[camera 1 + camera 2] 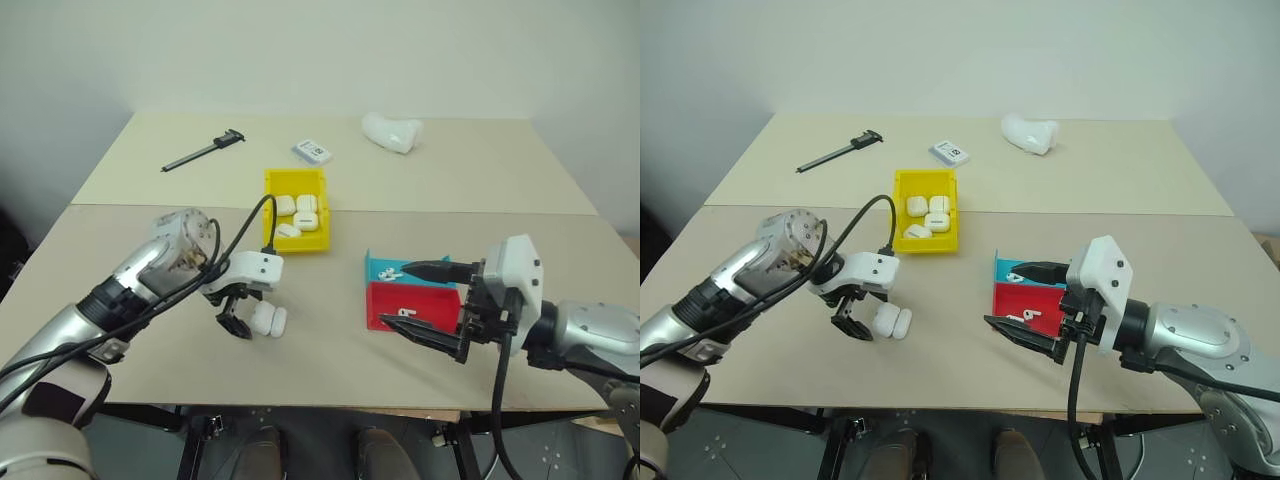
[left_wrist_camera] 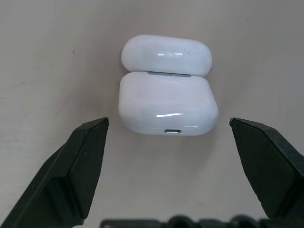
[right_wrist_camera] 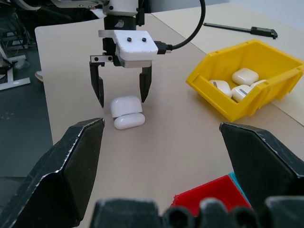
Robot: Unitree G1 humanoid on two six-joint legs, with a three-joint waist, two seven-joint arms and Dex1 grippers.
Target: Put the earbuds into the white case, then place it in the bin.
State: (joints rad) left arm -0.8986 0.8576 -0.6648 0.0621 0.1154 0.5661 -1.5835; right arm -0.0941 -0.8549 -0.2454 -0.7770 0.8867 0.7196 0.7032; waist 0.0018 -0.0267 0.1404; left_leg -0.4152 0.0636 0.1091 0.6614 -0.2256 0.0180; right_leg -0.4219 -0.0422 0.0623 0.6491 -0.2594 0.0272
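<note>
Glossy white case (image 2: 167, 90) lies on the tan table (image 1: 330, 330), lid flipped open, near the yellow bin (image 1: 296, 210) that already holds several similar cases. The left gripper (image 3: 121, 88) hangs over it, jaws apart and straddling it. The right gripper (image 1: 1025, 305) waits with jaws wide by the red tray (image 1: 1032, 306), where earbuds (image 1: 1028, 314) lie. Likely next: fetch an earbud and seat it.

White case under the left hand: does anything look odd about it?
Yes. The white case lies flat on the table with its lid hinged wide open, no earbuds visible inside, between the left hand's spread fingers.
</note>
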